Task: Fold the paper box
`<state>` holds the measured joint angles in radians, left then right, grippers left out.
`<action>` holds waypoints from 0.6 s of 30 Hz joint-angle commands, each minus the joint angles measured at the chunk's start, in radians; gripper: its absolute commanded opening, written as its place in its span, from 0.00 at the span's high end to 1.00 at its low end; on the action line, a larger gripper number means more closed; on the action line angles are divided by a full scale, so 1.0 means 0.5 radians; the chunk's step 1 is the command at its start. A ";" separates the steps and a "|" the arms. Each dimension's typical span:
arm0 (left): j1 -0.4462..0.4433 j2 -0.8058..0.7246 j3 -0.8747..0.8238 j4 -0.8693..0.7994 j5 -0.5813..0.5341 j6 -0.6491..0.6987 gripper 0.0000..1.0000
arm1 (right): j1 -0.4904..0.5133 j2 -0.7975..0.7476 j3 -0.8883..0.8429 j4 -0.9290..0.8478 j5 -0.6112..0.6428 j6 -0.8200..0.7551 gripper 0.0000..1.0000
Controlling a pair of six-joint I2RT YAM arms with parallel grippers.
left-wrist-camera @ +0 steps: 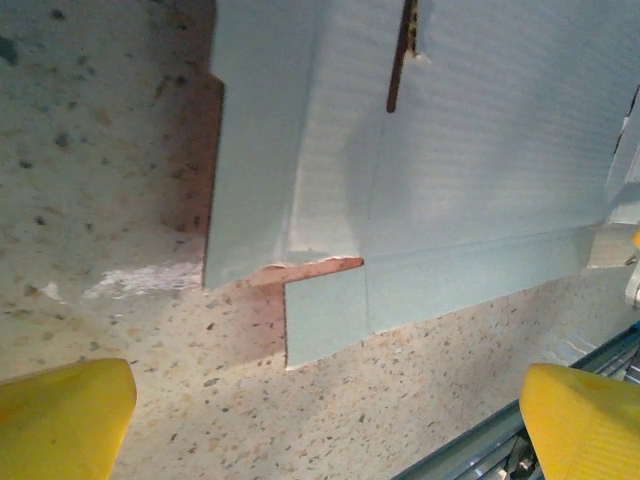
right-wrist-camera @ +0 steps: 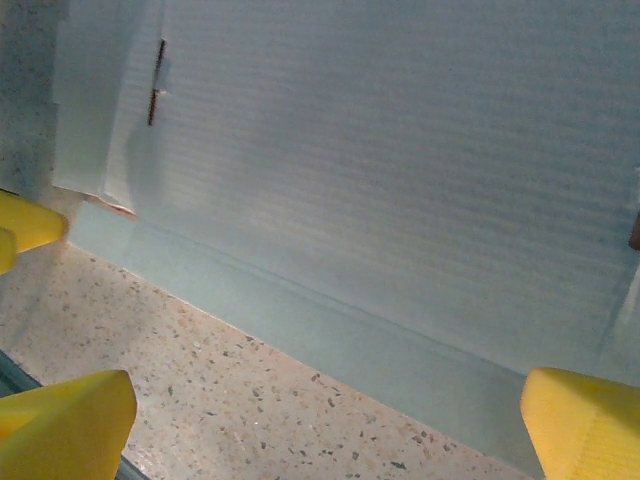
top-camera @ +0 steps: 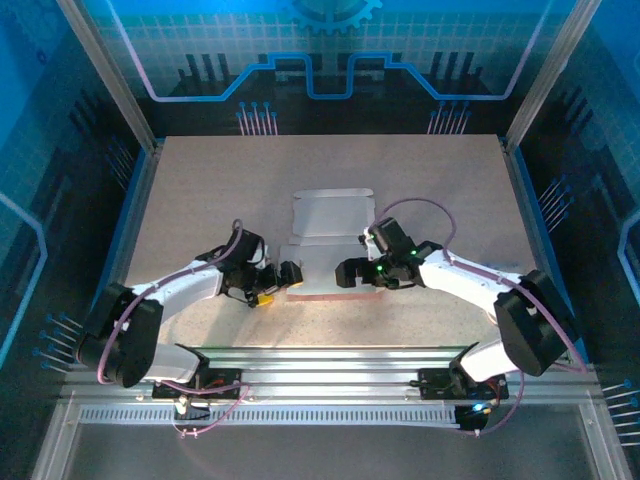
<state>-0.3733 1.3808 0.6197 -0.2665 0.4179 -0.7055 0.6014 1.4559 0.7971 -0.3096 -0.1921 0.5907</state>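
The paper box lies flat and unfolded in the middle of the table, pale whitish side up, with a pink strip showing along its near edge. My left gripper is open at the sheet's near left corner, and my right gripper is open at its near right part. In the left wrist view the paper box shows a notched corner flap with a pink underside, beyond the left gripper, which has bare table between its yellow fingertips. The right gripper hovers by the paper box and its creased near edge, holding nothing.
The speckled beige table is bounded by metal frame posts and blue walls at the sides and back. An aluminium rail carrying the arm bases runs along the near edge. A yellow fingertip of the left gripper shows in the right wrist view.
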 commanded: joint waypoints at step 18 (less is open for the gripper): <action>-0.153 0.079 0.036 0.308 0.155 -0.241 0.01 | 0.042 0.128 -0.262 0.204 0.022 0.119 0.00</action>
<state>-0.4385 1.4128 0.6197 -0.1455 0.4683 -0.7937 0.6044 1.4837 0.6991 -0.2218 -0.1864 0.6323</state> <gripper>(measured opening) 0.994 0.999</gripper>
